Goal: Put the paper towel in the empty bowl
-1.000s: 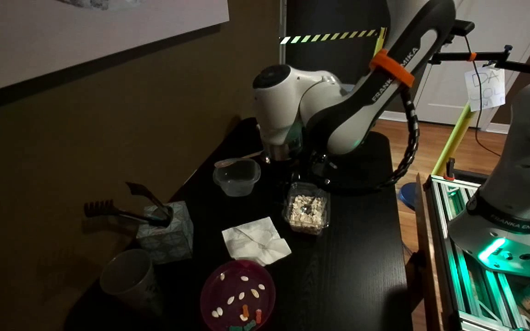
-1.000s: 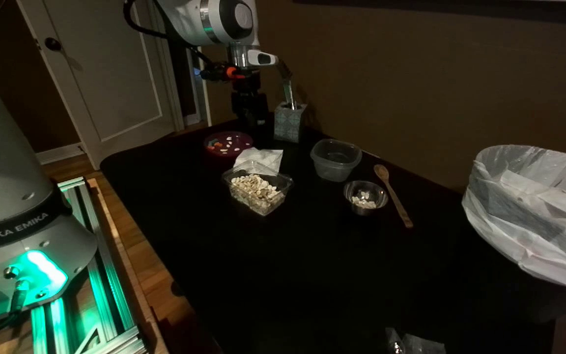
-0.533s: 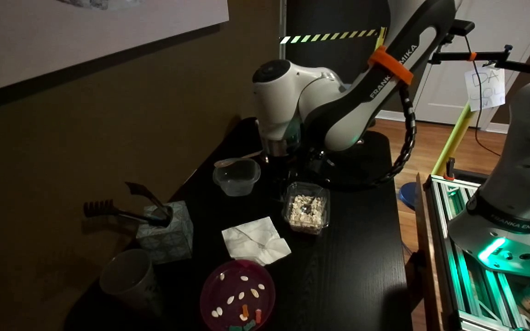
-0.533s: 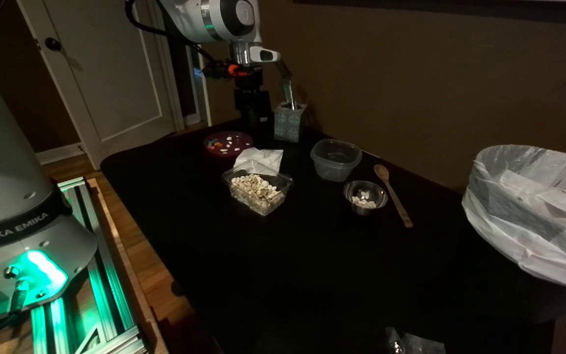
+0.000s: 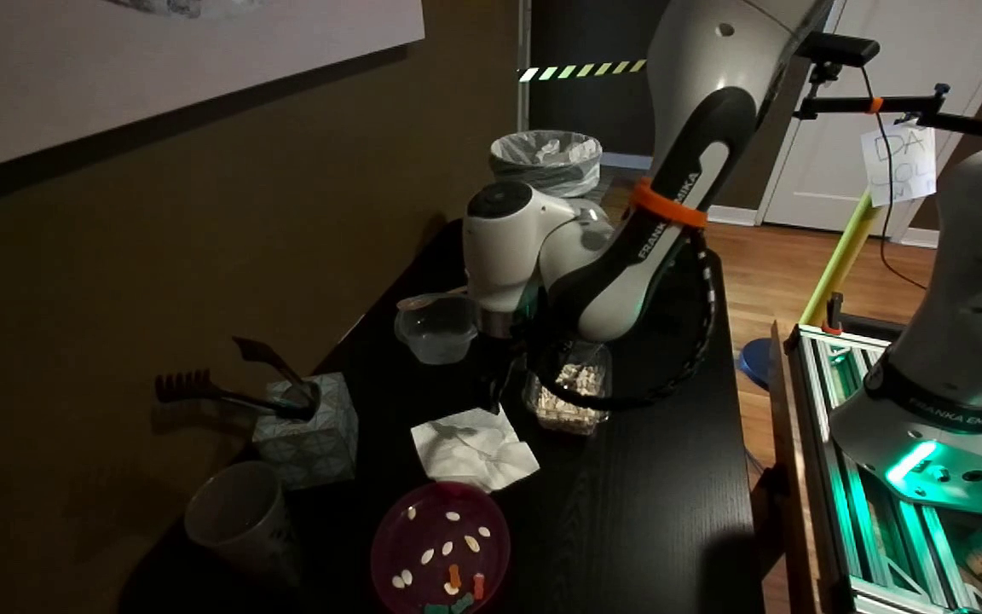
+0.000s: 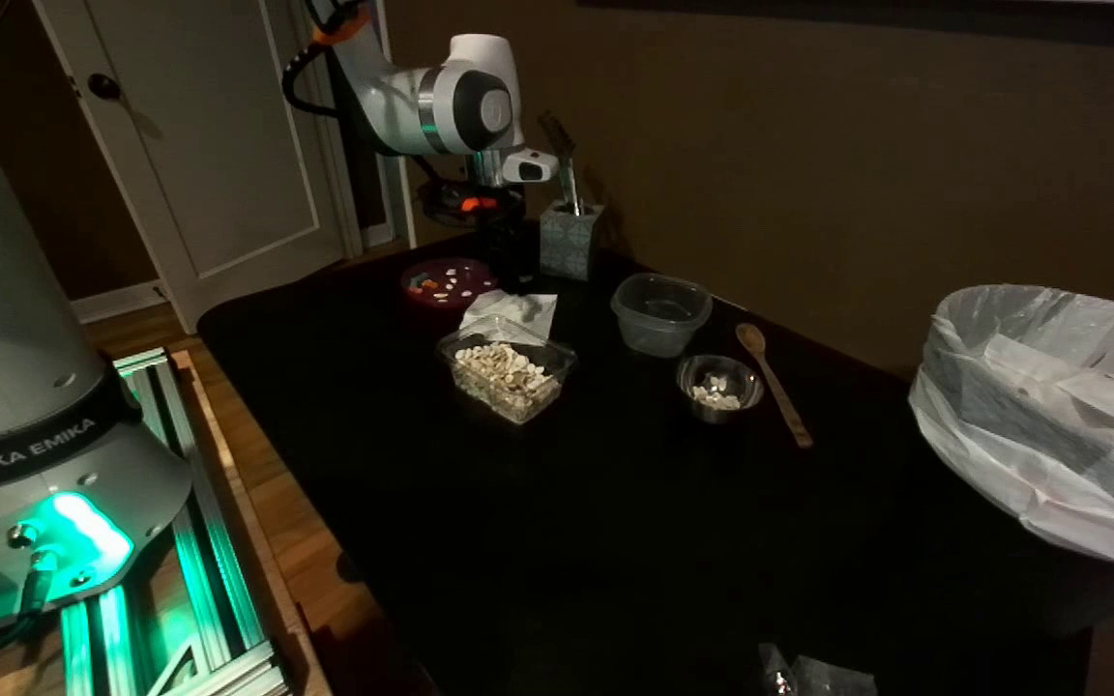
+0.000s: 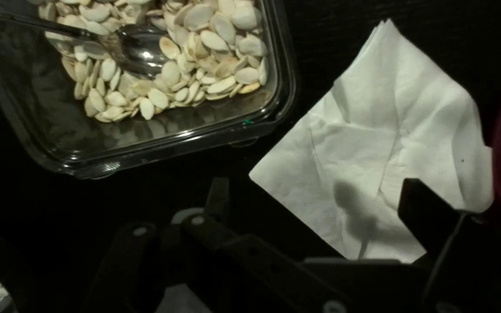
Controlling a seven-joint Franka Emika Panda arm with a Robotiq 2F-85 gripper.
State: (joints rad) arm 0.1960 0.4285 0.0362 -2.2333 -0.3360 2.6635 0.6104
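The white folded paper towel (image 5: 476, 452) lies on the dark table, also seen in the wrist view (image 7: 363, 143) and in an exterior view (image 6: 528, 309). The empty clear plastic bowl (image 5: 436, 334) stands beyond it near the wall; it also shows in an exterior view (image 6: 661, 314). My gripper (image 7: 314, 188) is open with nothing between its fingers. It hangs over the towel's edge and casts a shadow on it; one fingertip overlaps the towel in the wrist view. In an exterior view the gripper (image 5: 493, 394) is at the towel's far corner; it does not touch the towel.
A clear container of seeds with a spoon (image 7: 168, 65) stands beside the towel. A purple bowl (image 5: 440, 546) is against its other side. A tissue box with utensils (image 6: 569, 237), small seed bowl (image 6: 719, 389), wooden spoon (image 6: 775, 387) and lined bin (image 6: 1050, 425) are around.
The arm has come down and moved toward the paper towel, so the gripper is now above its edge. The bin has come into view behind the arm. The table objects have not moved.
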